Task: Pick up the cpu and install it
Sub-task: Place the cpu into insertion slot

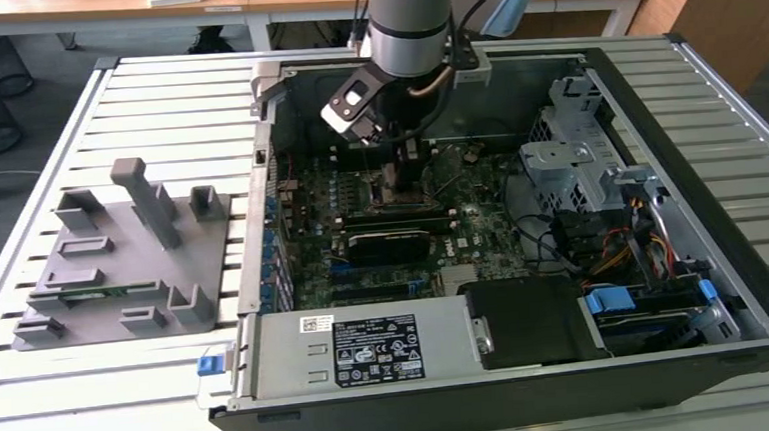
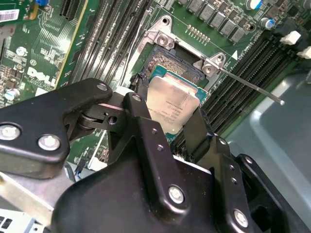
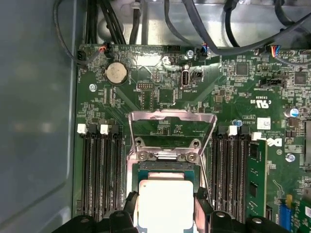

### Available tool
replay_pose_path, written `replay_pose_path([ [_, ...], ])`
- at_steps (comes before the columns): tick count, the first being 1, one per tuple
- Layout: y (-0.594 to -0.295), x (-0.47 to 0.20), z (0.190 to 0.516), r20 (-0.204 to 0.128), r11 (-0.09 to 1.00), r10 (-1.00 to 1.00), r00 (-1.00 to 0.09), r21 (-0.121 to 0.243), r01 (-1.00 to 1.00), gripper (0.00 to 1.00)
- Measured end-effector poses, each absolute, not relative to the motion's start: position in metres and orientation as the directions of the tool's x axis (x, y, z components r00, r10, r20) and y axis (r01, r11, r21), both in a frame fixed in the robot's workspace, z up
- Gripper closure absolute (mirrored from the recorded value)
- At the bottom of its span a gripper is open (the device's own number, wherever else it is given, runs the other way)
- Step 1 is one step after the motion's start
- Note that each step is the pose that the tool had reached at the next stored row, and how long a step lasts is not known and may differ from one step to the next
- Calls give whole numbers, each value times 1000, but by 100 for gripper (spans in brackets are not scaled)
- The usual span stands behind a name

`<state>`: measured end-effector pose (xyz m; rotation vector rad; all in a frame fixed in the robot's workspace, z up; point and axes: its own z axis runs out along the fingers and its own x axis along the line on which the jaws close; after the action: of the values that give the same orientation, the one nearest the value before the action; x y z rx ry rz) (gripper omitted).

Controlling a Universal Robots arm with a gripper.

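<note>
In the exterior view we see the grey robot arm (image 1: 406,14) reaching down into an open black computer case (image 1: 504,409), which lies on its side on a slatted metal table (image 1: 150,100). The black two-finger gripper (image 1: 402,174) hangs over the green motherboard (image 1: 460,236), near the middle of the board. At the exterior view's left, well apart from the case, a grey plastic fixture (image 1: 108,282) with upright posts stands on the table.

In both wrist views we see the gripper (image 2: 167,116) (image 3: 165,208) pinching the cpu (image 2: 170,99), a small flat square chip with a shiny silver metal top and a thin green edge. One black finger (image 2: 138,109) presses on each of two opposite edges. The cpu sits directly over the black square socket (image 2: 170,60), whose hinged metal frame (image 3: 172,128) stands raised open. We cannot tell whether the cpu touches the socket floor. A thin metal lever (image 2: 252,87) juts out free beside the socket. Rows of black memory slots (image 3: 99,174) flank the socket on both sides. A round silver coin cell (image 3: 116,73) sits on the board beyond the raised frame.
</note>
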<state>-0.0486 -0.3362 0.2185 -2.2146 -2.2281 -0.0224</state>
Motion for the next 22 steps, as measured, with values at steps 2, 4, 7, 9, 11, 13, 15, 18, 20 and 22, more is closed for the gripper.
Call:
replay_pose_path([
  [2,-336,-49,217,10,6,1000,-6,10,1000,46],
  [4,-336,-49,215,10,6,1000,-6,10,1000,46],
  [7,-336,-50,213,10,6,1000,-6,10,1000,46],
  [9,-336,-50,211,10,6,1000,-6,10,1000,46],
  [11,-336,-50,210,10,4,1000,-4,10,1000,46],
  [13,-336,-51,208,10,4,1000,-4,10,1000,46],
  [15,-336,-51,206,10,3,1000,-4,10,1000,46],
  [18,-336,-51,204,11,1,1000,-1,10,1000,46],
  [20,-336,-51,202,11,0,1000,0,10,1000,46],
  [22,-336,-51,201,11,-3,1000,3,10,1000,46],
])
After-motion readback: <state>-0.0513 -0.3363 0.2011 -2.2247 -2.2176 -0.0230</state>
